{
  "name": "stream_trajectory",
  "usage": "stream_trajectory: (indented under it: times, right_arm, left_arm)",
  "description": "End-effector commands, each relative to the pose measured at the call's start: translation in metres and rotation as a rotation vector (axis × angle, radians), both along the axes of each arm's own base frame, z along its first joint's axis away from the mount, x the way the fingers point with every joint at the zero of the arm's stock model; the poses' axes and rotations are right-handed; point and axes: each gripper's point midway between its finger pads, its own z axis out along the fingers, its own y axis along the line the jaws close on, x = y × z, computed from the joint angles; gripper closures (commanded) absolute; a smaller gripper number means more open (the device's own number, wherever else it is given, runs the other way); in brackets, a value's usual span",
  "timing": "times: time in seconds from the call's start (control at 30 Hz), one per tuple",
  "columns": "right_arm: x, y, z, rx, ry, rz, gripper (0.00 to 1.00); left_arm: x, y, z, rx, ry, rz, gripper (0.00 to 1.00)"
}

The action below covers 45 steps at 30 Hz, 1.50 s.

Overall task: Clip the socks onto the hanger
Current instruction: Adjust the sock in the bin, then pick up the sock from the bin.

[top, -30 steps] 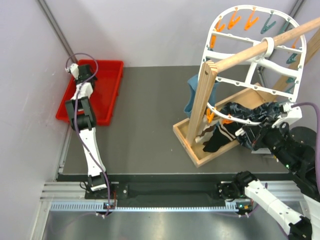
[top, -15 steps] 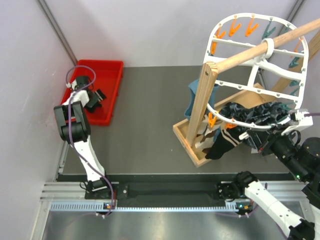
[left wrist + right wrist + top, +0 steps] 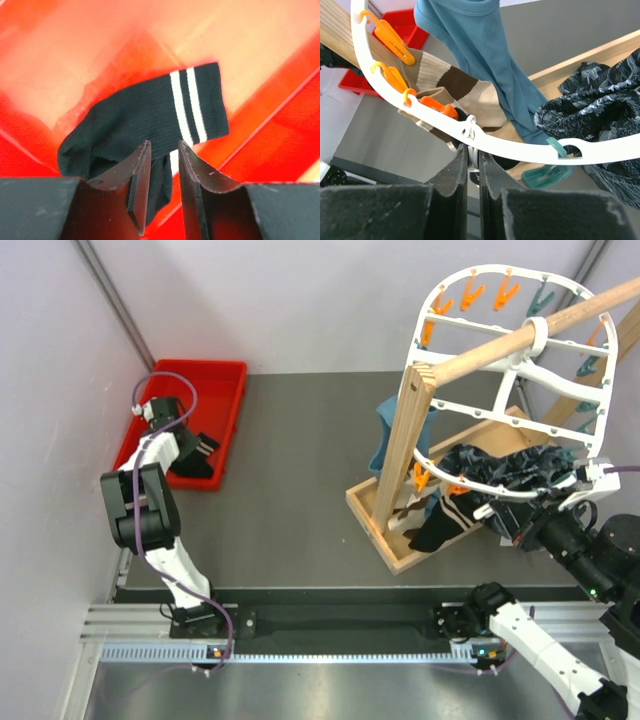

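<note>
Far left, the left gripper [image 3: 162,167] sits in the red tray [image 3: 200,365], jaws part open over a fold of the black sock [image 3: 150,112]. It looks like light, limp knit that will droop, so the striped cuff seems the firmer hold. There's a tray wall to lift over, then open table [image 3: 300,470] across the middle. On the right, the right gripper [image 3: 473,167] is clamped on the hanger [image 3: 520,150] rim, beside orange pegs [image 3: 395,42] and a banded sock [image 3: 465,85].

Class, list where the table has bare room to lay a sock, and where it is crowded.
Bare: the dark mat between the red tray and the wooden rack, and its near strip. Crowded: the rack's base, under the hanger and hung clothes.
</note>
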Motion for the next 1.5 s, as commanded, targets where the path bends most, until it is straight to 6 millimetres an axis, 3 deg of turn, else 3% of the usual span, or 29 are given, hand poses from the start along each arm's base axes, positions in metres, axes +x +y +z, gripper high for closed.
stream_trajectory:
  times: [0.0,0.03,0.07,0.17,0.3,0.47,0.53,0.63,0.77,0.87,0.93,1.07,1.13,1.17,1.2,1.27,1.3,1.4,1.47]
  right_arm:
    - [-0.005,0.011,-0.007,0.010,0.035,0.066,1.00]
    - [-0.005,0.011,-0.007,0.007,0.037,0.065,1.00]
    - [-0.005,0.011,-0.007,0.007,0.034,0.064,1.00]
    - [-0.005,0.011,-0.007,0.007,0.037,0.064,1.00]
    - [-0.007,0.009,-0.006,0.008,0.036,0.060,1.00]
    - [-0.008,0.008,-0.008,0.005,0.041,0.055,1.00]
    - [-0.008,0.008,-0.008,0.004,0.042,0.056,1.00]
    - [-0.008,0.008,-0.007,0.005,0.043,0.055,1.00]
    - [-0.009,0.006,-0.004,0.005,0.035,0.047,1.00]
    - [-0.009,0.006,-0.004,0.002,0.040,0.047,1.00]
    - [-0.008,0.006,-0.004,0.001,0.041,0.045,1.00]
    - [-0.007,0.007,-0.005,0.003,0.045,0.046,1.00]
    - [-0.007,0.008,-0.005,0.008,0.044,0.048,1.00]
    - [-0.006,0.009,-0.005,0.009,0.046,0.049,1.00]
    - [-0.005,0.009,-0.004,0.008,0.044,0.048,1.00]
    - [-0.005,0.008,-0.004,0.009,0.044,0.047,1.00]
    - [-0.004,0.009,-0.005,0.007,0.045,0.047,1.00]
    - [-0.004,0.009,-0.003,0.012,0.038,0.047,1.00]
    - [-0.004,0.009,-0.003,0.012,0.039,0.048,1.00]
  left_arm:
    - [0.009,0.008,0.017,0.002,0.008,0.102,0.67]
    - [0.008,0.005,0.002,-0.028,0.052,0.117,0.67]
    - [0.013,0.002,0.003,-0.069,0.050,0.159,0.67]
    - [0.009,-0.006,-0.018,-0.134,0.107,0.219,0.68]
    - [0.019,-0.001,-0.029,-0.143,0.083,0.269,0.64]
    - [0.022,0.007,-0.052,-0.139,0.174,0.347,0.59]
    - [0.017,0.008,-0.069,-0.136,0.235,0.368,0.58]
    - [0.007,0.009,-0.080,-0.135,0.285,0.404,0.58]
    - [-0.005,0.012,-0.095,-0.125,0.305,0.404,0.66]
    - [0.002,0.016,-0.094,-0.136,0.263,0.363,0.78]
    - [0.008,0.016,-0.095,-0.185,0.242,0.336,0.92]
    - [0.021,0.017,-0.079,-0.182,0.189,0.263,1.00]
    - [0.034,0.016,-0.050,-0.178,0.092,0.230,1.00]
    - [0.032,0.011,-0.046,-0.190,0.076,0.202,1.00]
    - [0.035,0.010,-0.019,-0.180,0.008,0.188,1.00]
    - [0.034,0.005,-0.003,-0.182,-0.062,0.159,1.00]
    - [0.034,0.003,0.019,-0.180,-0.116,0.145,1.00]
    - [0.027,0.000,0.039,-0.158,-0.161,0.119,1.00]
    - [0.023,0.000,0.038,-0.147,-0.149,0.113,1.00]
